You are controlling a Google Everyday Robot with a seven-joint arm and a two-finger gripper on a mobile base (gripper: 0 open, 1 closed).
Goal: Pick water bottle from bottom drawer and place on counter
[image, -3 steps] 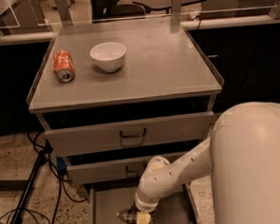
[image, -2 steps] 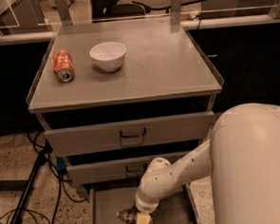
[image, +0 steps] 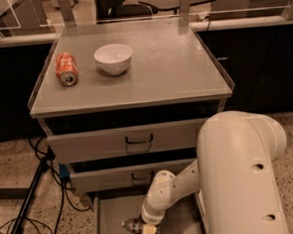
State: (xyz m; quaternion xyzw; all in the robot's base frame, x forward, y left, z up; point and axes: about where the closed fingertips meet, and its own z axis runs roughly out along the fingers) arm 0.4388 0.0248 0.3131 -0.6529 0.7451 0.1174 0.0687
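Water bottle point(image: 130, 224) lay on its side in the bottom drawer point(image: 109, 218) at lower centre, long axis roughly left-right, cap end unclear, gripper point(image: 146, 231) at its right end, open or clamped impossible to tell

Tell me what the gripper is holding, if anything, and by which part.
Cannot be told. The gripper is low in the grey metal bottom drawer, beside the small clear plastic water bottle lying there; the picture's edge hides any grasp.
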